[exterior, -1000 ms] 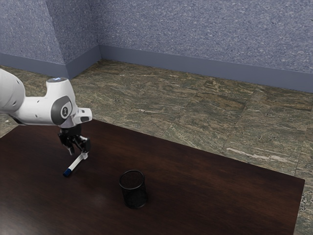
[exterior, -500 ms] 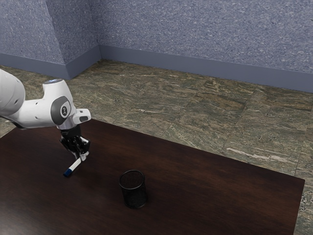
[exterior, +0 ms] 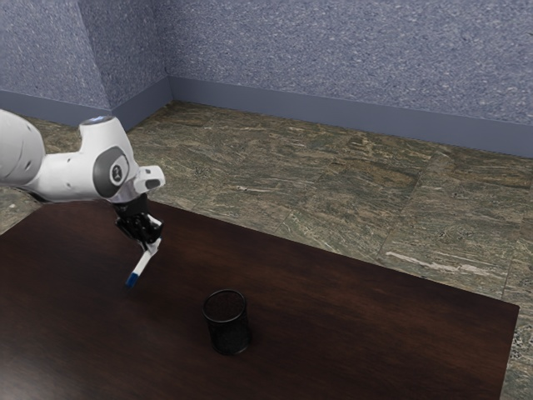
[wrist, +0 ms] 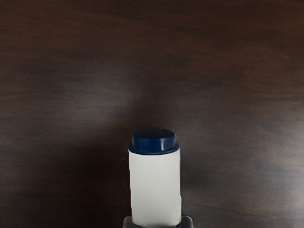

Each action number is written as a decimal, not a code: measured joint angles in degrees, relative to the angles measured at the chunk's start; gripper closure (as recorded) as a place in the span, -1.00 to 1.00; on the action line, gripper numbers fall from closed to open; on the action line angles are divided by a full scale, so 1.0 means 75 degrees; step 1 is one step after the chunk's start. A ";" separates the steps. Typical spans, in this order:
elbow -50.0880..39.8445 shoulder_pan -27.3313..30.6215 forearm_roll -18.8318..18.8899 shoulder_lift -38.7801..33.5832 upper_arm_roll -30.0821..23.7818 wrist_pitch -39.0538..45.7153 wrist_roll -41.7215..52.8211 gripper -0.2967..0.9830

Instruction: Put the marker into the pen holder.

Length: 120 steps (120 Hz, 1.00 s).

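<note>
Gripper (exterior: 151, 242) had marker (exterior: 144, 263) pinched, long axis slanted, blue end (exterior: 132, 281) low toward the exterior view's near left; pen holder (exterior: 228, 333) stood upright, well apart, nearer and to that view's right, so carry likely needed that way, marker turned steeper

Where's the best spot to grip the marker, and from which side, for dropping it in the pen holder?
By the white barrel, near the end away from the blue tip, from above, pinching across it: my gripper has it there. The marker is slim, and its free blue end slants down, so it should enter the pen holder first.
</note>
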 joint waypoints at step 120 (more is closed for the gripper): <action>-0.2489 -0.4298 -0.0347 -0.3398 0.0578 0.1603 -0.0903 0.69</action>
